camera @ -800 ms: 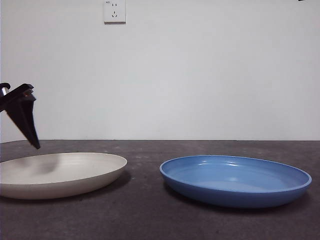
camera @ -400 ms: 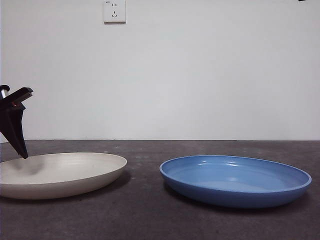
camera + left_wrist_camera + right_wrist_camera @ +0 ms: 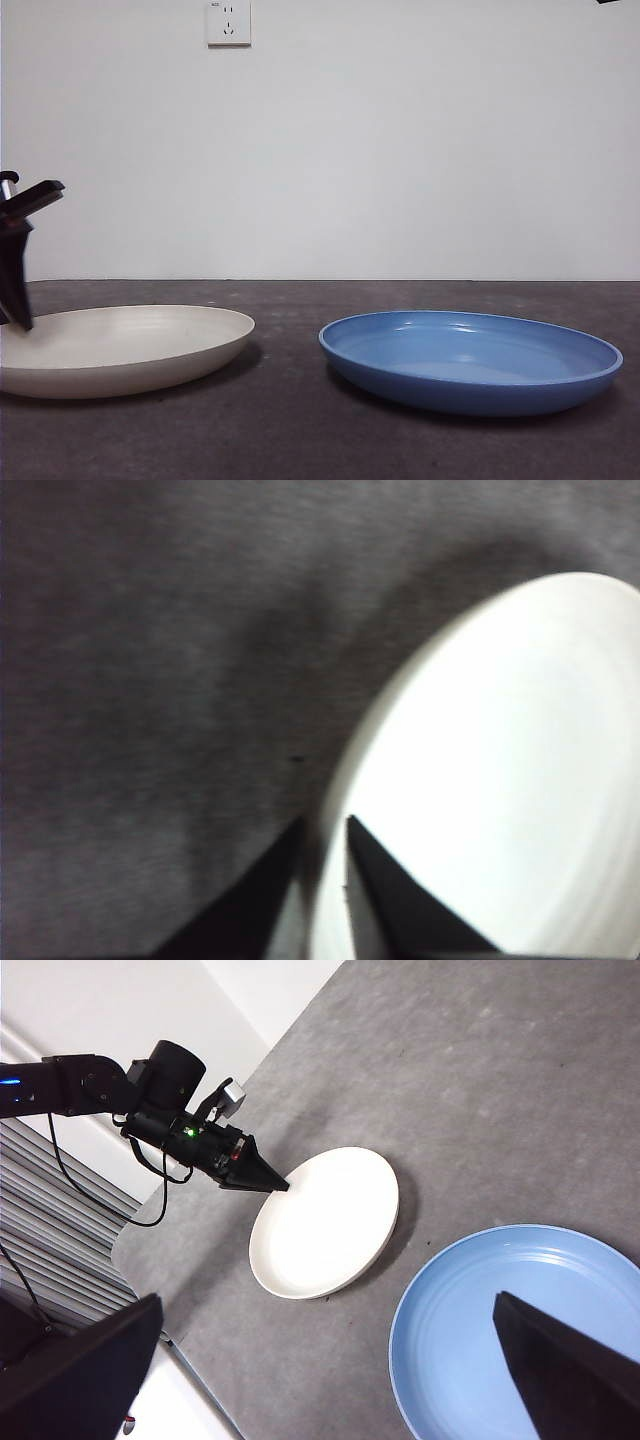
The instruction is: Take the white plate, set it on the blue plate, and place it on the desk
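The white plate lies on the desk at the left, and the blue plate lies empty to its right with a gap between them. My left gripper reaches down to the white plate's far-left rim. In the left wrist view the left gripper has its jaws a narrow gap apart, one on each side of the white plate's rim. My right gripper hangs open high above both plates, nothing between its jaws. From there the left gripper touches the white plate's edge, away from the blue plate.
A wall socket sits on the white wall behind the desk. The desk's edge runs close to the white plate on the left arm's side, with cables hanging there. The right arm shows only as a black tip.
The left gripper has moved left and down, from above the white plate's inside to its left rim. Both plates have stayed put.
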Available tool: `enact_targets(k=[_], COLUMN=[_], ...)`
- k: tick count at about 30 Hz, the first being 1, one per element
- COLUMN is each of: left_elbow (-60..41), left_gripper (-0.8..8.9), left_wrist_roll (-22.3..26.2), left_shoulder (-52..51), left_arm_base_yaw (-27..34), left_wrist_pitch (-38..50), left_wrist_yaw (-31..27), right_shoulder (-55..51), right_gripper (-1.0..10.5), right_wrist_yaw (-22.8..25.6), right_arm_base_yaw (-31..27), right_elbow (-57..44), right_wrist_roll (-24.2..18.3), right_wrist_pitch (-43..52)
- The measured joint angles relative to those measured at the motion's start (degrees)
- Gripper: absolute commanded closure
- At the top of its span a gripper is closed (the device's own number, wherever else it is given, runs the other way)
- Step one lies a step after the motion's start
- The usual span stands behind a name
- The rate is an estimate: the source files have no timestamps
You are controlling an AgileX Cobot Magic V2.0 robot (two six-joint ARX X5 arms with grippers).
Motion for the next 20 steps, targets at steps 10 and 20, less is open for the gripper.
enact_targets(k=[10, 20], left_elbow=[1.2, 12.3], left_gripper=[8.05, 8.04], left_wrist_roll=[0.4, 0.4], left_shoulder=[0.3, 0.3], left_arm_base_yaw=[0.0, -3.7], left_wrist_pitch=[-0.7, -10.9], left_wrist_yaw=[-0.7, -0.9], right_shoulder=[0.0, -1.7], right_gripper=[2.9, 2.9], right_wrist_yaw=[-0.1, 9.4], right_arm_base_yaw=[0.0, -0.1], right_elbow=[0.0, 3.9], right_wrist_roll=[0.0, -0.9], right_wrist_pitch=[-0.1, -9.5])
